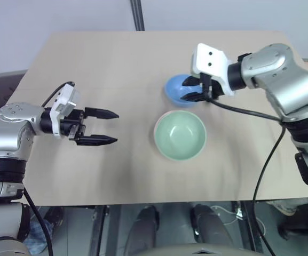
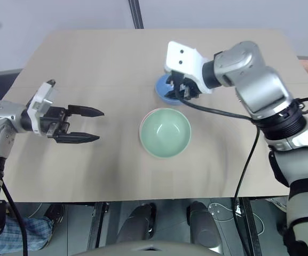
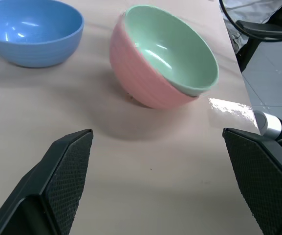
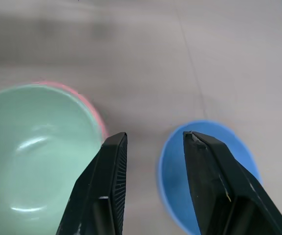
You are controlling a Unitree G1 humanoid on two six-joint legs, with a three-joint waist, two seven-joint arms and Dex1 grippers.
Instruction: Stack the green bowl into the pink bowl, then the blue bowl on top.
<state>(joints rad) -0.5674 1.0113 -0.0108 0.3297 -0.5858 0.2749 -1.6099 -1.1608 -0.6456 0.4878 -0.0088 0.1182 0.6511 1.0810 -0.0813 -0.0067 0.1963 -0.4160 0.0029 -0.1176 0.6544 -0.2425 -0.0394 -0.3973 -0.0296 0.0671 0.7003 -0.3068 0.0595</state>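
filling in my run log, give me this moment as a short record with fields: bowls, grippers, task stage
green bowl: nested inside the pink bowl, sitting slightly tilted
blue bowl: alone on the table, upright, apart from the stack
left gripper: open, empty, over bare table beside the stack
right gripper: partly open, empty, above the blue bowl's near rim
task stage: first stacking done; blue bowl not yet picked up

The light is bright and even, with only soft shadows on the table (image 1: 116,58). A white glare patch lies on the table beside the pink bowl (image 3: 141,83). The right wrist view is blurred; the green bowl (image 4: 33,156) looks smeared.
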